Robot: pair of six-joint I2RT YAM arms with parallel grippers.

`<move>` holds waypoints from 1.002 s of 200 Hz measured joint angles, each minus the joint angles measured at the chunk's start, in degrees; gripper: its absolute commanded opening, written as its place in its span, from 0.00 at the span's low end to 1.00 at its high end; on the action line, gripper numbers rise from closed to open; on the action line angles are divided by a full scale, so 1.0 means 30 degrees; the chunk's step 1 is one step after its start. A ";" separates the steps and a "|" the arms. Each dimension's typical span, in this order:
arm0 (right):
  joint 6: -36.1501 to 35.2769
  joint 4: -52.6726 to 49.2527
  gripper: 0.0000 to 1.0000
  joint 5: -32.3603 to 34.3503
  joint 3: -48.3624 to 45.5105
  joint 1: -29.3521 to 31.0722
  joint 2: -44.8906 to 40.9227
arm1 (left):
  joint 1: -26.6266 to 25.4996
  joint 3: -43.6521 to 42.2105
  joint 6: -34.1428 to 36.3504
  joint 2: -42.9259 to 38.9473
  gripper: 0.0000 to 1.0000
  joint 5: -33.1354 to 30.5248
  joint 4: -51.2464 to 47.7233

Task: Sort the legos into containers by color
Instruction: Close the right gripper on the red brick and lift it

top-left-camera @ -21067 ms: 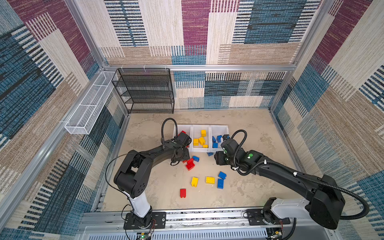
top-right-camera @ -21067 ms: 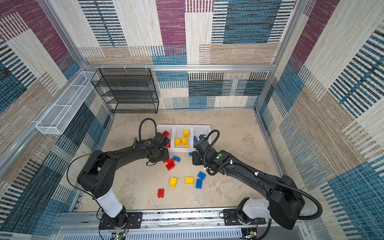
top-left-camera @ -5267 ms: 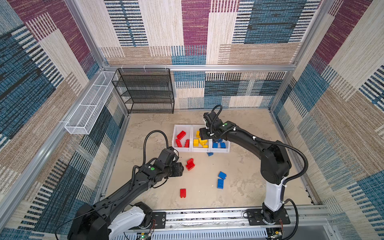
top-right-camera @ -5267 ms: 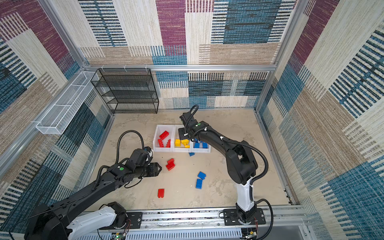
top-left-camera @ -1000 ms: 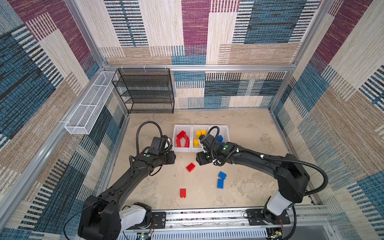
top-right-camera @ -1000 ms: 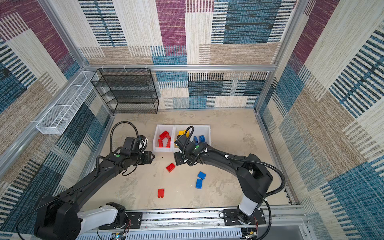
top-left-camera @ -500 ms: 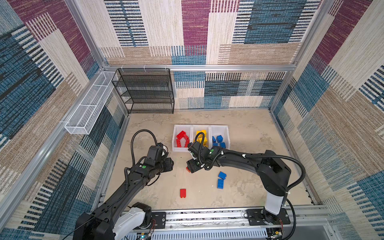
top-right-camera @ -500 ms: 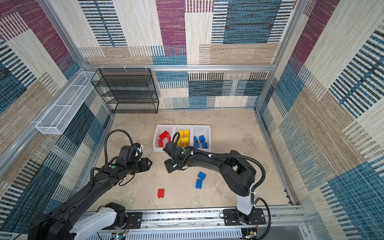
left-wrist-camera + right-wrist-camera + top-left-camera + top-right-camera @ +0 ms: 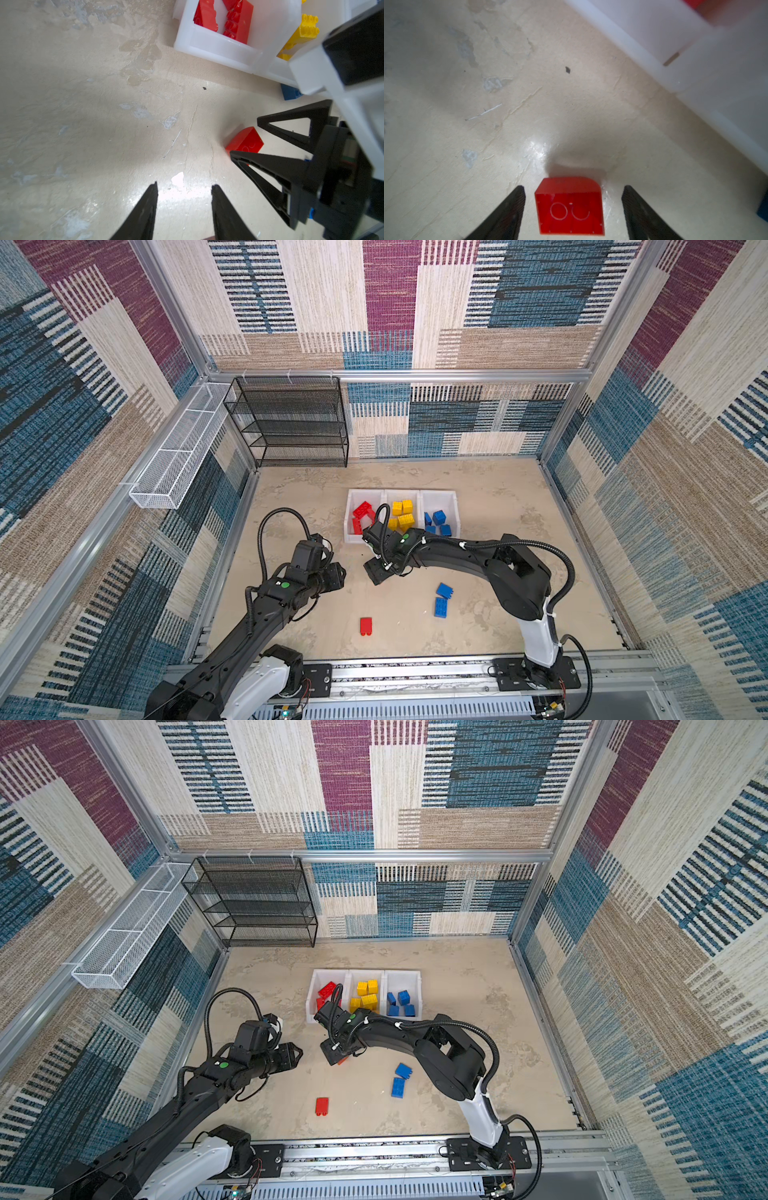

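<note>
Since the right gripper [image 9: 573,187] has left its place of a second ago near the front wall of the containers [image 9: 440,498], it now stands low over a loose red brick [image 9: 569,207]. That brick lies a short way out from the containers' red end, on the side facing the arm bases. The jaws are wider than a second ago and stand apart with the brick between them. The right wrist view shows a gap on each side, so nothing is clamped yet. The brick lies tipped on the tabletop [image 9: 299,497], its hollow underside toward that camera.

The left gripper [image 9: 184,185] has backed slightly farther from the containers, off their red end. Its jaws are a little apart and hold nothing, with only bare tabletop between them.

For the task this reads as the pick of the next red piece. Closing should take the brick by its two flat sides, and the red container [image 9: 218,47] is close by for the drop. Red, yellow and blue legos already lie sorted, each colour in its own container.

Well out from the containers, a red oblong brick [image 9: 365,625] and two blue bricks [image 9: 444,590] are left. A lone blue brick [image 9: 291,93] sits just beside the containers' front wall.
</note>
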 measured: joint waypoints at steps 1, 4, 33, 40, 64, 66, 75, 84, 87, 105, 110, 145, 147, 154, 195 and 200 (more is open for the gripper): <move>0.0000 -0.0029 0.75 0.0015 0.0015 0.0000 0.0022 | 0.0000 0.0000 0.0000 0.0000 0.46 0.0000 0.0000; -0.0036 -0.0080 0.74 0.0058 0.0051 0.0000 0.0058 | 0.0000 0.0000 -0.0007 0.0000 0.46 0.0000 0.0015; -0.0357 -0.0481 0.72 0.0357 0.0211 0.0000 0.0277 | 0.0000 0.0000 -0.0051 -0.0022 0.46 0.0000 0.0160; -0.0401 -0.0510 0.71 0.0357 0.0211 0.0000 0.0357 | 0.0000 0.0000 -0.0051 -0.0029 0.46 0.0000 0.0160; -0.0430 -0.0648 0.67 0.0364 0.0211 0.0000 0.0495 | 0.0000 0.0007 -0.0058 -0.0197 0.46 0.0000 0.0124; -0.0430 -0.0648 0.67 0.0364 0.0211 0.0000 0.0495 | 0.0000 -0.0007 -0.0058 -0.0219 0.46 0.0000 0.0131; -0.0459 -0.0648 0.64 0.0364 0.0219 0.0000 0.0495 | 0.0000 -0.0102 -0.0073 -0.0342 0.46 0.0000 0.0219; -0.0488 -0.0648 0.61 0.0364 0.0219 0.0000 0.0503 | 0.0000 -0.0204 -0.0087 -0.0437 0.46 0.0000 0.0219; -0.0488 -0.0648 0.60 0.0364 0.0219 0.0000 0.0503 | 0.0000 -0.0219 -0.0095 -0.0474 0.46 0.0000 0.0211; -0.0481 -0.0656 0.55 0.0357 0.0197 0.0000 0.0495 | 0.0000 -0.0277 -0.0131 -0.0612 0.46 0.0000 0.0168; -0.0481 -0.0627 0.54 0.0357 0.0146 0.0000 0.0488 | 0.0000 -0.0291 -0.0131 -0.0648 0.46 0.0000 0.0160; -0.0386 -0.0597 0.50 0.0342 -0.0291 0.0000 0.0168 | 0.0000 -0.0321 -0.0138 -0.0758 0.46 -0.0007 0.0102; -0.0386 -0.0597 0.50 0.0335 -0.0299 0.0000 0.0138 | 0.0000 -0.0321 -0.0138 -0.0758 0.46 -0.0007 0.0102; -0.0335 -0.0605 0.50 0.0313 -0.0313 0.0000 0.0066 | 0.0000 -0.0321 -0.0138 -0.0758 0.46 -0.0007 0.0102; -0.0554 -0.1297 0.50 0.0044 0.1632 0.0000 -0.0160 | 0.0000 -0.0204 -0.0138 -0.0765 0.46 -0.0007 0.0073; -0.0670 -0.1494 0.50 0.0073 0.2310 -0.0007 -0.0124 | 0.0000 -0.0189 -0.0138 -0.0780 0.46 -0.0007 0.0073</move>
